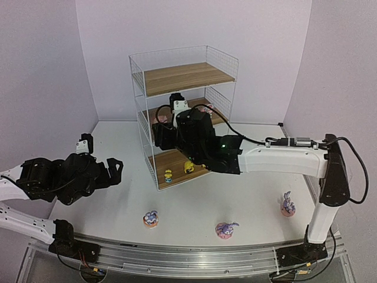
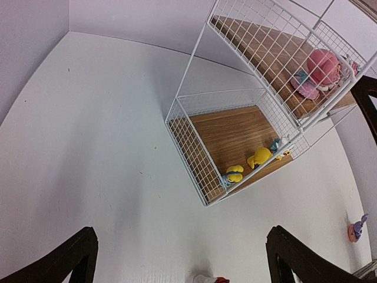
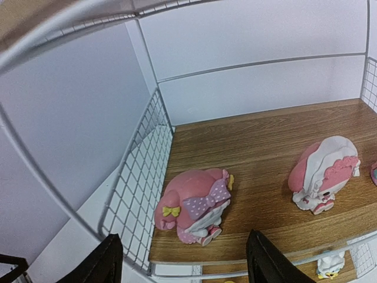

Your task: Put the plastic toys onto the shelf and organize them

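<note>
The white wire shelf (image 1: pixel 188 76) stands at the table's middle back. Two pink-white toys (image 3: pixel 194 206) (image 3: pixel 324 174) sit on its middle board. Two yellow toys (image 1: pixel 168 175) (image 1: pixel 188 167) sit at the bottom board's front. Three purple bunnies (image 1: pixel 151 219) (image 1: pixel 225 229) (image 1: pixel 287 204) stand on the table near the front. My right gripper (image 3: pixel 182 259) is open and empty just in front of the left pink toy, at the middle board's front edge. My left gripper (image 1: pixel 112 171) is open and empty over the table, left of the shelf.
The left wrist view shows the shelf (image 2: pixel 194 118), the yellow toys (image 2: pixel 234 173) (image 2: pixel 259 157) and a pink toy (image 2: pixel 323 68). A small white-and-yellow toy (image 3: pixel 328 263) shows on the board below. The right arm (image 1: pixel 283 159) reaches across from the right. Walls close in behind.
</note>
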Available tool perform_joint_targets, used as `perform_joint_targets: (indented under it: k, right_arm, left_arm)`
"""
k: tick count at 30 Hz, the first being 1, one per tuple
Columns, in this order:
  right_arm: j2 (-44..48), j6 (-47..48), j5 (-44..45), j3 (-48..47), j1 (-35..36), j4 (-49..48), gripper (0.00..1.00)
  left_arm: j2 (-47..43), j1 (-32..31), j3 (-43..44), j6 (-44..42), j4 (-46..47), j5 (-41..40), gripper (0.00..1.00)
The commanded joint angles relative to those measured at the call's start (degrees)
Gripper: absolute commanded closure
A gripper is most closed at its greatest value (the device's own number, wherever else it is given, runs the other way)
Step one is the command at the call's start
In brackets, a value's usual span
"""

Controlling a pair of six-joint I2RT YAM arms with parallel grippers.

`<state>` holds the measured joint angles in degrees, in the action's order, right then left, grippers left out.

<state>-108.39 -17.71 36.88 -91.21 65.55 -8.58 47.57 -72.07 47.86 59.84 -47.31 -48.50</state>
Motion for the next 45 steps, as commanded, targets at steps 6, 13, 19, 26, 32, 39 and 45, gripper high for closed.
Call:
perform_joint_targets:
  k: [6, 13, 19, 26, 32, 39, 45]
  right_arm:
    - [9.57, -2.88, -0.88, 6.65, 0.3, -0.88, 0.57]
    - [8.29, -2.39, -2.04, 5.93, 0.29, -0.28, 0.65]
    - [4.88, -2.25, -1.88, 2.64, 0.31, -0.03, 0.65]
    - [1.32, -1.74, 0.08, -0.2, 0.3, -0.08, 0.66]
    - [-0.64, -1.18, 1.1, -1.74, 0.32, -0.12, 0.66]
    - [-2.43, -1.13, 2.7, -3.06, 0.3, -1.29, 0.66]
    - [-3.98, -0.28, 3.97, -4.54, 0.3, -1.87, 0.66]
  left_arm:
    - [-0.52, -0.19, -0.81, -1.48, 3.04, 0.71, 0.0]
    - [-0.66, -0.22, -0.93, -1.48, 3.3, 0.82, 0.0]
    - [-0.45, -0.16, -1.0, -1.29, 3.36, 0.86, 0.0]
    - [-1.16, -0.2, -1.76, -0.57, 3.27, 0.79, 0.0]
    - [-1.78, -0.23, -2.06, -0.38, 3.14, 0.48, 0.0]
    - [-2.08, -0.18, -2.06, -0.34, 2.88, 0.34, 0.0]
    - [-2.45, -0.18, -2.19, -0.34, 2.6, 0.33, 0.0]
